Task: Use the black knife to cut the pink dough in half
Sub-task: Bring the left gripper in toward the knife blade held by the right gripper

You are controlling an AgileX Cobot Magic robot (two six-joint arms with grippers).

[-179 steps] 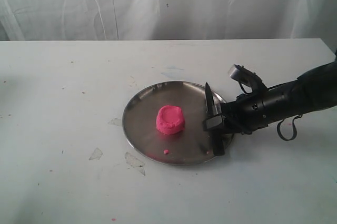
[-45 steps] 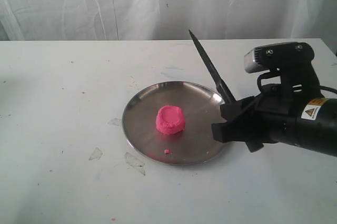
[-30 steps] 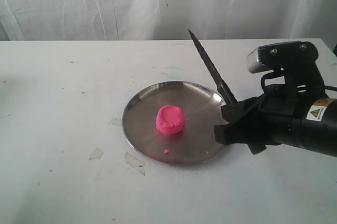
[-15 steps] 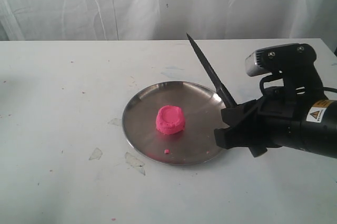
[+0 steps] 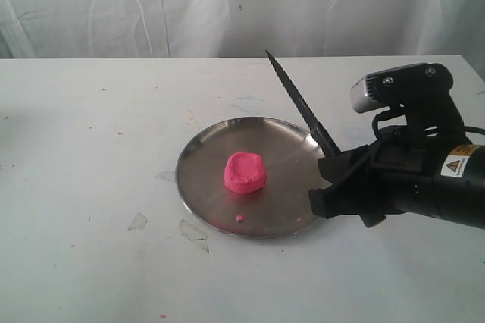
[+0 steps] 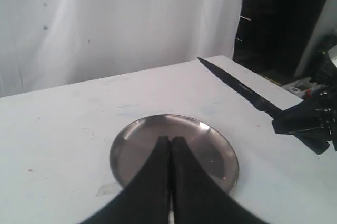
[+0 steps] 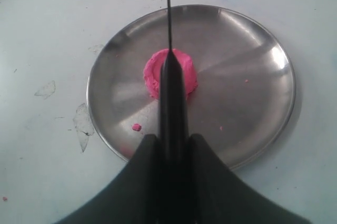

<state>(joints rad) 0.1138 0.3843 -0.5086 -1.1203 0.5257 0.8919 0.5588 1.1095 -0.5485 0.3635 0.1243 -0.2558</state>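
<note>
The pink dough (image 5: 245,172) is one rounded lump with a dented top, sitting in the middle of the steel plate (image 5: 198,148). My right gripper (image 5: 327,183) is shut on the handle of the black knife (image 5: 299,99) and holds it in the air at the plate's right edge. The blade slants up and back to the left. In the right wrist view the knife (image 7: 172,100) runs straight over the dough (image 7: 151,77), between my right gripper's (image 7: 174,139) fingers. My left gripper (image 6: 170,140) is shut on nothing, high and off to the side, and it hides the dough in its own wrist view.
A tiny pink crumb (image 5: 239,218) lies near the plate's front rim. Scraps of clear tape (image 5: 137,222) stick to the white table left of the plate. A white curtain hangs behind the table's far edge.
Six seconds ago the knife lay on the plate's right rim; now it is lifted. Over the last second its tip has drifted slightly left and the gripper has dipped a little.
</note>
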